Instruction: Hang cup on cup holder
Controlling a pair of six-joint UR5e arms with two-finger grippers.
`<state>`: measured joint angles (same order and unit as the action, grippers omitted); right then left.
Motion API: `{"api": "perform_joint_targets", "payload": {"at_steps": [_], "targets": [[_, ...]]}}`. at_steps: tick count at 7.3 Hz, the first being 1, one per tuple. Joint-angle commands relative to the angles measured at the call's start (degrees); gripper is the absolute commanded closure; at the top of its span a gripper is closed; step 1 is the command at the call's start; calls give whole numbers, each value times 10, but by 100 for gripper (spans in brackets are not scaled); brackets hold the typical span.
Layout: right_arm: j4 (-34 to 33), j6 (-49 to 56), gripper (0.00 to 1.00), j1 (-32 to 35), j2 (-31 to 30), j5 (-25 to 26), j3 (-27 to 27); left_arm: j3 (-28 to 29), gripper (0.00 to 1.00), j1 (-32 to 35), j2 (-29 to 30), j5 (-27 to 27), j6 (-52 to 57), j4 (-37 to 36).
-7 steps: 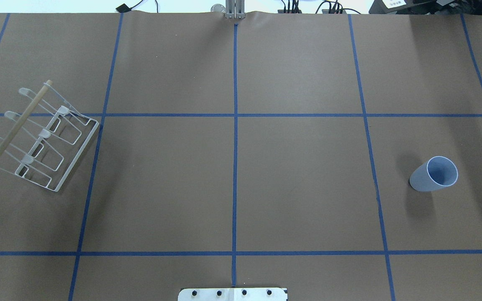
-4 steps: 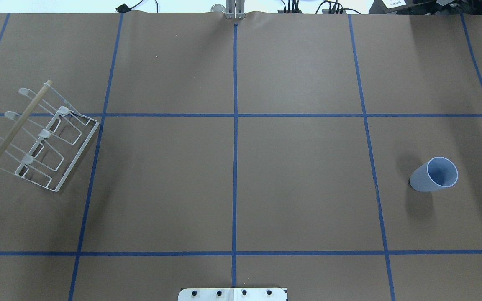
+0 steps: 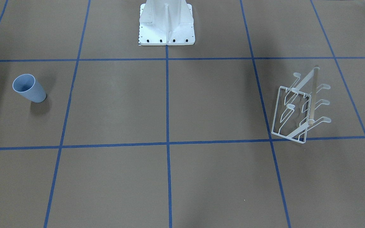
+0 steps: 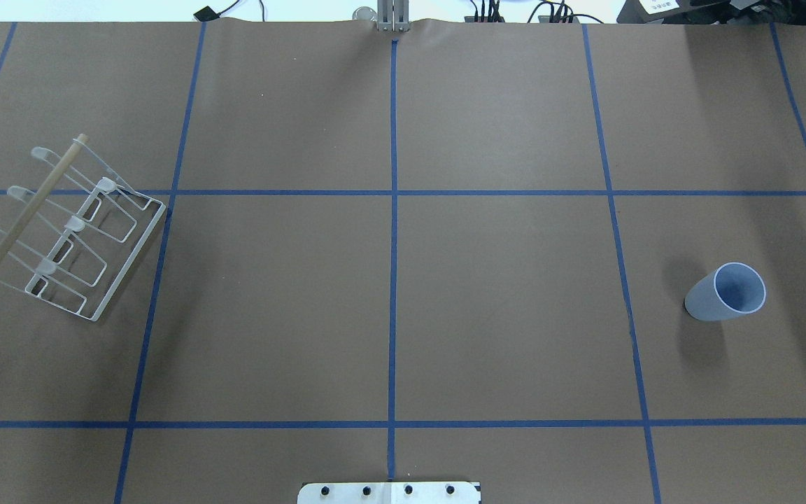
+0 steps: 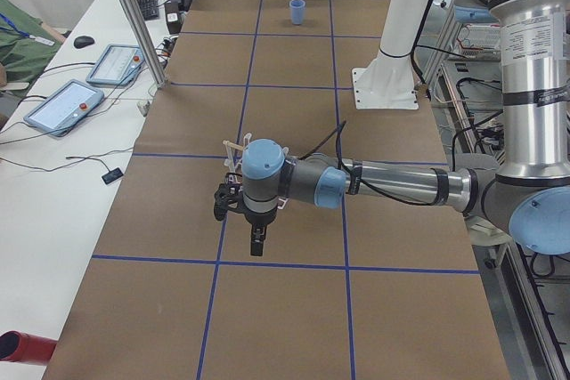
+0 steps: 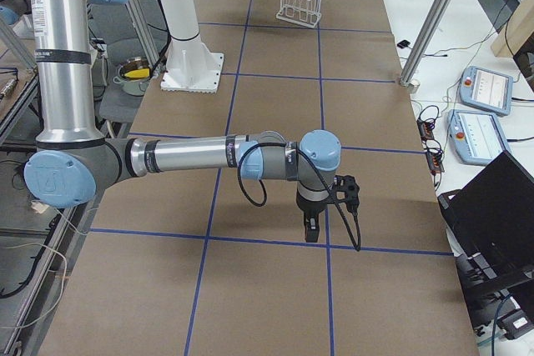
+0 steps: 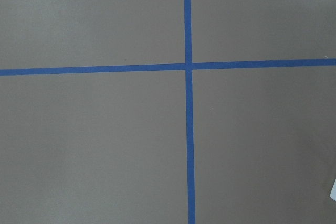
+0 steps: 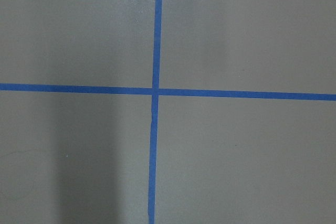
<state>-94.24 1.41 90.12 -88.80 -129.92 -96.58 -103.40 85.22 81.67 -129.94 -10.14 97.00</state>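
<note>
The light-blue cup (image 4: 725,292) stands upright, mouth up, on the right part of the table; it also shows in the front view (image 3: 28,88) and far off in the left side view (image 5: 297,12). The white wire cup holder (image 4: 31,207) with its wooden dowel stands at the far left, empty, also in the front view (image 3: 313,95) and the right side view (image 6: 300,4). My left gripper (image 5: 256,242) and right gripper (image 6: 310,229) hang high over the table, pointing down, far from both. I cannot tell whether they are open or shut. Both wrist views show paper and tape, the left one also a bit of something white at its right edge.
Brown paper with blue tape grid lines (image 4: 393,280) covers the table. The white robot pedestal (image 3: 166,22) stands at the table's near middle edge. Metal posts (image 6: 430,22), tablets (image 5: 62,104) and a laptop (image 6: 496,206) stand on the operators' side.
</note>
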Motion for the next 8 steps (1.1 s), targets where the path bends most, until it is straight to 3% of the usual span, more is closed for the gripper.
{"api": "perform_joint_targets", "payload": {"at_steps": [1,2,4,5,8], "targets": [[-6,4,0,-28,3,2,-53,-30,1,-3,4,-9,-1,1],[1,-5,0,-53,-1,-16,-55,-37,2,-2,2,-10,-3,3],[5,-27,0,-61,-3,-117,-73,-43,2,-2,-10,-10,-1,3],[4,-32,0,-72,-8,-138,-102,-44,2,-1,-11,-11,-1,4],[5,-31,0,-158,-34,-105,-133,-46,2,-1,-11,-11,-1,5]]}}
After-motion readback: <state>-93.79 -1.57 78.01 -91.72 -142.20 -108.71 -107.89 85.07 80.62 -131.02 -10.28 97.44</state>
